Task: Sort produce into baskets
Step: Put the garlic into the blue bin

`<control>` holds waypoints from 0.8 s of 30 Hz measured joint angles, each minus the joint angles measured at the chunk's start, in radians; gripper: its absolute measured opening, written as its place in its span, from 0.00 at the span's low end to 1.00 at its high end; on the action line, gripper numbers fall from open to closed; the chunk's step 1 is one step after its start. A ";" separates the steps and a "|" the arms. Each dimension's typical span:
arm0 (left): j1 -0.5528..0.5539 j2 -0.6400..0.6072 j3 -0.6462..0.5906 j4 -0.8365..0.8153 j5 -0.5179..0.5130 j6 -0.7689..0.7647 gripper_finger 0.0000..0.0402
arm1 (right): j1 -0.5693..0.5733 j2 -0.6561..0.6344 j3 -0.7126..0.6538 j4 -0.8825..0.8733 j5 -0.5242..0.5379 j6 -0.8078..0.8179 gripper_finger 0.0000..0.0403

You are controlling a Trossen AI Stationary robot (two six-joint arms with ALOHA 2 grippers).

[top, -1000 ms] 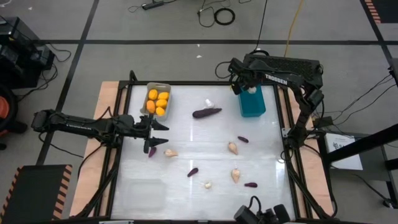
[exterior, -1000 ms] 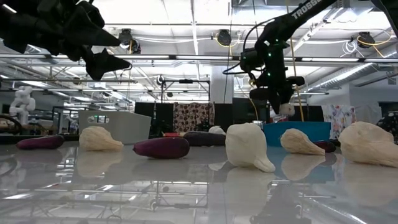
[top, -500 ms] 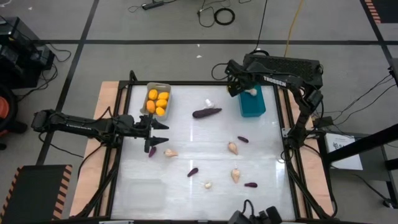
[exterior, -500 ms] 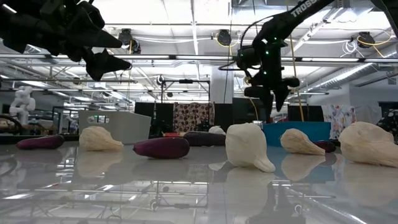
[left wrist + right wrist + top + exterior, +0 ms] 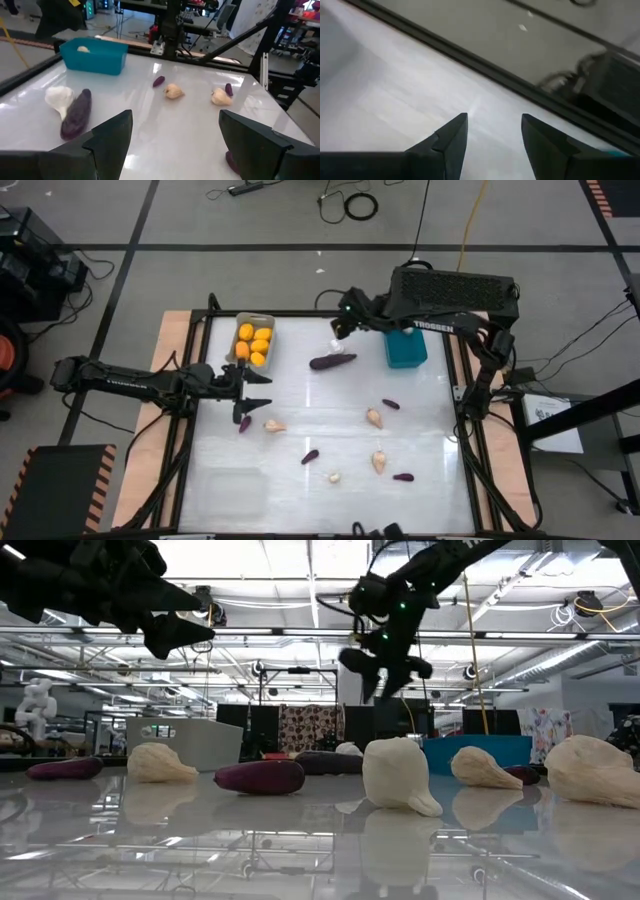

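Left of the teal-blue rectangular plastic bin (image 5: 405, 348), toward the far edge of the glossy white surface (image 5: 330, 410), my right end effector (image 5: 343, 327) hangs with fingers spread and empty, arm stretched level over bare room. Just short of it lie a pale garlic-like bulb (image 5: 336, 346) and the large dark purple eggplant piece (image 5: 332, 361), touching. My left end effector (image 5: 262, 393) hovers open, empty, near the grey bin of orange fruits (image 5: 251, 341).
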 joint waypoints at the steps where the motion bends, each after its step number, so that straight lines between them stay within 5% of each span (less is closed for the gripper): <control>1: 0.000 0.000 0.000 0.006 -0.007 0.010 0.76 | 0.012 0.000 0.000 0.033 0.000 -0.001 0.44; 13: 0.000 0.000 0.000 0.017 -0.015 0.008 0.76 | 0.133 0.069 0.000 0.353 0.007 -0.061 0.44; 24: 0.000 0.000 0.000 -0.005 -0.014 0.009 0.76 | 0.146 0.165 0.000 0.386 0.108 0.020 0.44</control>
